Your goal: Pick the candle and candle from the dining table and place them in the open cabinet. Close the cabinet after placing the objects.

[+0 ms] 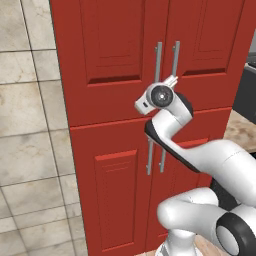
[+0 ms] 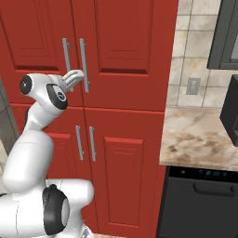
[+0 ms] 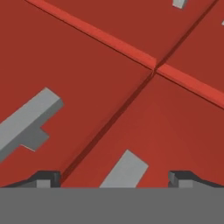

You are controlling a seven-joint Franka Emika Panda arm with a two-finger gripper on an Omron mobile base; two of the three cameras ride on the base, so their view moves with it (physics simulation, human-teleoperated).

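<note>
The tall red cabinet (image 1: 110, 60) (image 2: 130, 46) stands in front of me with all its panelled doors shut. My gripper (image 1: 171, 80) (image 2: 76, 74) is open at the lower ends of the two upper silver bar handles (image 1: 158, 60) (image 2: 84, 60), close to the door face. In the hand view the gripper (image 3: 114, 177) has its tips wide apart, with the end of one handle (image 3: 124, 170) between them and nothing held. Another handle (image 3: 26, 124) lies to the left over the red doors (image 3: 87, 78). The candles and the dining table are out of view.
A beige marbled counter (image 2: 200, 135) (image 1: 242, 130) adjoins the cabinet on its right, over a dark appliance front (image 2: 200, 200). A dark box (image 2: 230, 111) stands on that counter. Tiled wall (image 1: 25, 125) runs left of the cabinet.
</note>
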